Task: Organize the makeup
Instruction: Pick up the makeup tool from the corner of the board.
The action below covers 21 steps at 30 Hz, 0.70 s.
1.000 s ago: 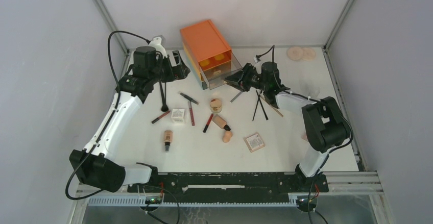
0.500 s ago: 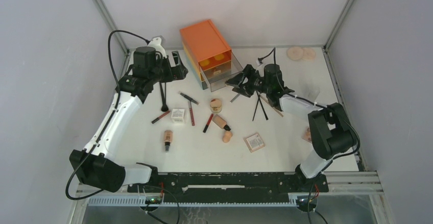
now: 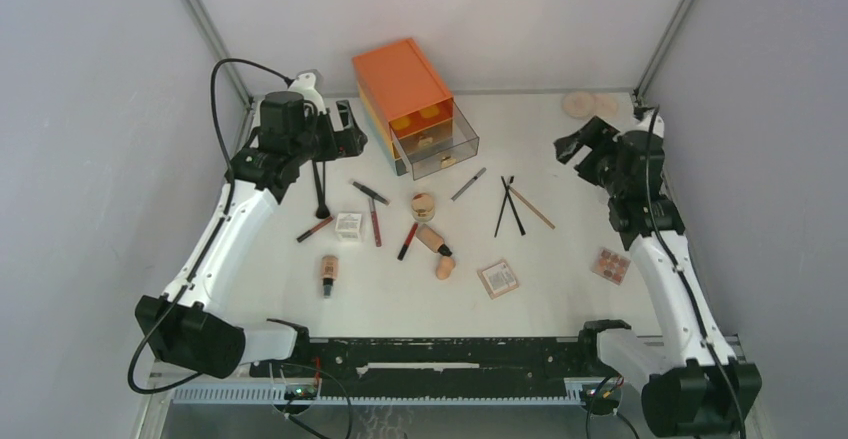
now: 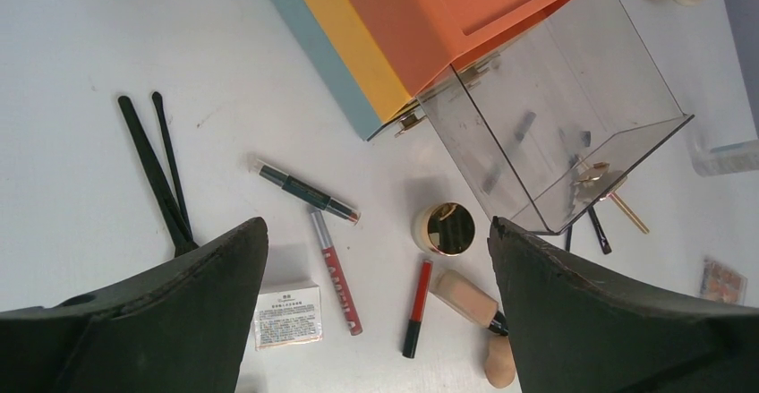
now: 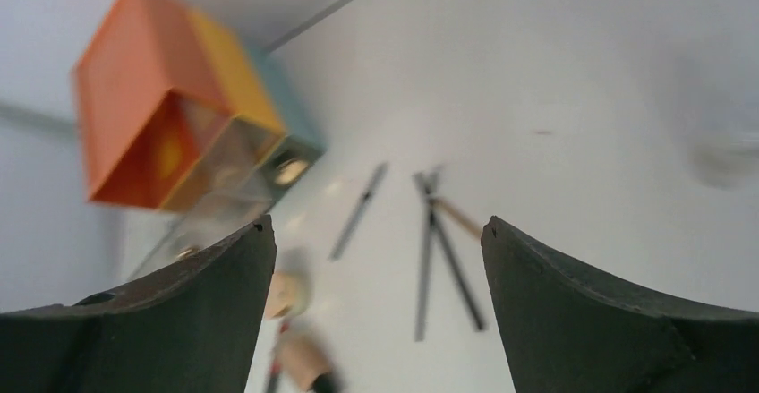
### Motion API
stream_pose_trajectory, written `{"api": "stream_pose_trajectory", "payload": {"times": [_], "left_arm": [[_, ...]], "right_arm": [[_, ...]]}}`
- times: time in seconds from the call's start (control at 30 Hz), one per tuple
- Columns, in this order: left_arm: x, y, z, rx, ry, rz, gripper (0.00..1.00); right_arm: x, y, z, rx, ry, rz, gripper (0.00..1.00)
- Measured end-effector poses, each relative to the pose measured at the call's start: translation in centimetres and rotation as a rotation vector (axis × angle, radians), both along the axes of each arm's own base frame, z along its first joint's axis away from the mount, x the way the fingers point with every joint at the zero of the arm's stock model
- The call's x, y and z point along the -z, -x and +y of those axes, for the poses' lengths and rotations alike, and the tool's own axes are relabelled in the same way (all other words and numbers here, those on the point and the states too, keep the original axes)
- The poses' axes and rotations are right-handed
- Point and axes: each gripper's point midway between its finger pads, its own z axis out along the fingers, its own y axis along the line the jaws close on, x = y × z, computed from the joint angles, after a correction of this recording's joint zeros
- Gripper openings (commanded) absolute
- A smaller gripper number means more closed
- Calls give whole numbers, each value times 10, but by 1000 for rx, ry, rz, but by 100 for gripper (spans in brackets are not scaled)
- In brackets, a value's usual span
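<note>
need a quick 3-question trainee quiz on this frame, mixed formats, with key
1. True or false: a clear drawer of the chest is pulled open.
2. What is between the right fingers? A a brush; B nothing; C a bottle.
3. Which lies further to the robot's right: the white box or the square compact?
Key: 1 true; 2 B; 3 square compact.
</note>
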Motion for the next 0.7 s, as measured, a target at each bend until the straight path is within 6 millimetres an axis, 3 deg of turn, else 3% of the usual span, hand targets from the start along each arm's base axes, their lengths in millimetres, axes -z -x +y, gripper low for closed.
{"api": "stream_pose_trajectory", "payload": {"times": [0.17, 0.3, 0.5, 0.7], "left_arm": [[-8, 1, -1, 8, 12, -26, 98], [-15, 0, -6, 27, 31, -52, 100], [-4, 3, -16, 70, 47, -48, 100], [4, 13, -46, 163, -8, -64, 100]], "right_arm": [[11, 28, -68, 277, 218, 72, 93], [31, 43, -99, 398, 298, 155, 96], [57, 56, -102, 391, 294, 236, 98], [55, 58, -91, 333, 263, 215, 100]]}}
